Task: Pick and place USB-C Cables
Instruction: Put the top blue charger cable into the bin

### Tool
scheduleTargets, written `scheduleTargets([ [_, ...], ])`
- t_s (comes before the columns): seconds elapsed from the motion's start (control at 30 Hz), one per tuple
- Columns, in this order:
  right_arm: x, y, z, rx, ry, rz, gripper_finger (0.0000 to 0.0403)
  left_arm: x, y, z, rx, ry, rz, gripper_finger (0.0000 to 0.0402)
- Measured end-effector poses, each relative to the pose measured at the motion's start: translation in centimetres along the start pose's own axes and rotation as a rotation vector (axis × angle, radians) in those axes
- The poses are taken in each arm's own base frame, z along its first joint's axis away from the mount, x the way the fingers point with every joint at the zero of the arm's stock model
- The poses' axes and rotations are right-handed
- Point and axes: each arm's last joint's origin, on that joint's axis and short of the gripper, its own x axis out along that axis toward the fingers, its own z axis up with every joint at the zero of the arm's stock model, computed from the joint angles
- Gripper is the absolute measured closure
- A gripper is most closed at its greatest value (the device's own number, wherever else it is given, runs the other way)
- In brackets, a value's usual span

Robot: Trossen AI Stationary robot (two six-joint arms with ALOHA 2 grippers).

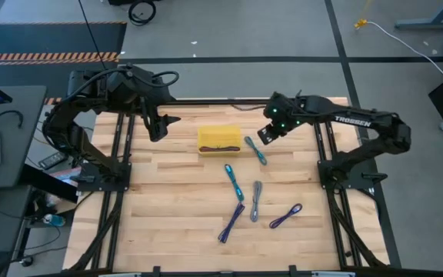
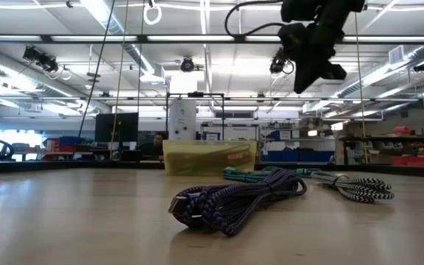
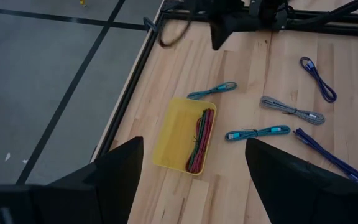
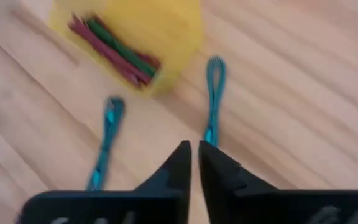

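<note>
A small yellow tray (image 1: 219,134) sits near the table's far edge and holds maroon and green cable bundles (image 4: 114,50). Loose on the table lie a teal cable (image 1: 255,150) just right of the tray, a teal-blue one (image 1: 233,182), a grey one (image 1: 256,200) and two purple ones (image 1: 231,223) (image 1: 286,216). My right gripper (image 4: 194,163) is shut and hangs in the air above the teal cable (image 4: 213,93), touching nothing. My left gripper (image 3: 191,168) is open and raised left of the tray (image 3: 169,127).
The loose cables lie spread over the middle of the wooden table, right of and nearer than the tray. In the low view a purple bundle (image 2: 234,202) lies closest, with the grey one (image 2: 355,188) to its right. Black arm frames stand along the left and right edges.
</note>
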Motion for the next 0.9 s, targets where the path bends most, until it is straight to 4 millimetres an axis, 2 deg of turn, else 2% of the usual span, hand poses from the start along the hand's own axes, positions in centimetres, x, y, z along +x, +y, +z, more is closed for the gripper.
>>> scheduleTargets([
  [0.13, 0.9, -0.1, -0.8, 0.007, 0.106, -0.071, 0.0309, 0.0, 0.0, 0.0, -0.001, 0.0, 0.0, 0.0114],
  [0.3, 3.5, 0.4, -1.3, 0.018, 0.225, -0.153, 0.0242, 0.0, 0.0, 0.0, -0.004, 0.0, 0.0, 0.0114],
  [0.43, 6.1, 1.0, -1.4, -0.002, 0.289, -0.193, 0.0206, 0.0, 0.0, 0.0, -0.007, 0.0, 0.0, 0.0114],
  [0.7, 11.0, 2.1, -1.5, -0.03, 0.336, -0.211, 0.0186, 0.0, 0.0, 0.0, -0.008, 0.0, 0.0, 0.0114],
  [0.9, 13.5, 2.4, -2.1, -0.07, 0.37, -0.257, 0.0187, 0.0, 0.0, 0.0, -0.008, 0.0, 0.0, 0.0114],
])
